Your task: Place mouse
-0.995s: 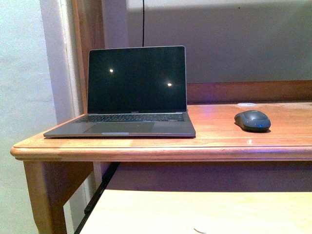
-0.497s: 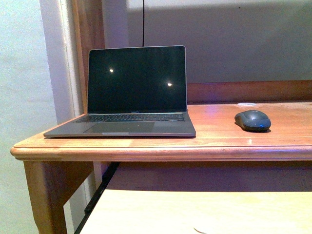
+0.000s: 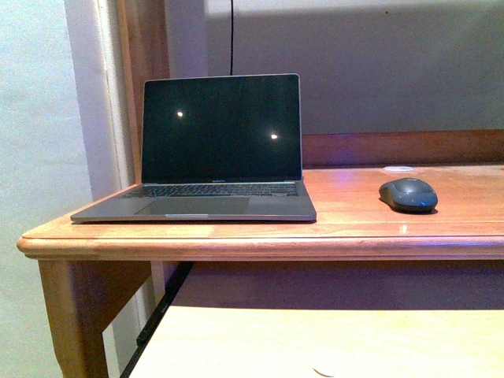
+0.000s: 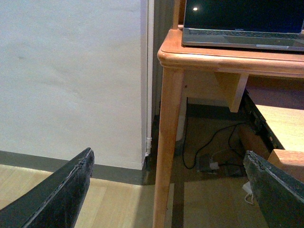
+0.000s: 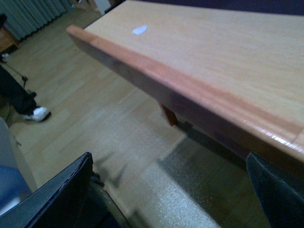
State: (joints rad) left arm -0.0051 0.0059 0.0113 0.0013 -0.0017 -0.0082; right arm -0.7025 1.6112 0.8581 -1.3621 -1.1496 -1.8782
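The left gripper [image 4: 167, 156] shows only its two dark fingers [image 4: 66, 190], one at each lower corner of its wrist view. The jaws are spread wide and hold nothing. The right gripper [image 5: 168, 157] is posed alike: its dark fingers [image 5: 61, 190] stand far apart and grip nothing.

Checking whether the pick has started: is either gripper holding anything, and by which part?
Nothing is held. The left gripper and right gripper are open and empty; the mouse sits on the desk.
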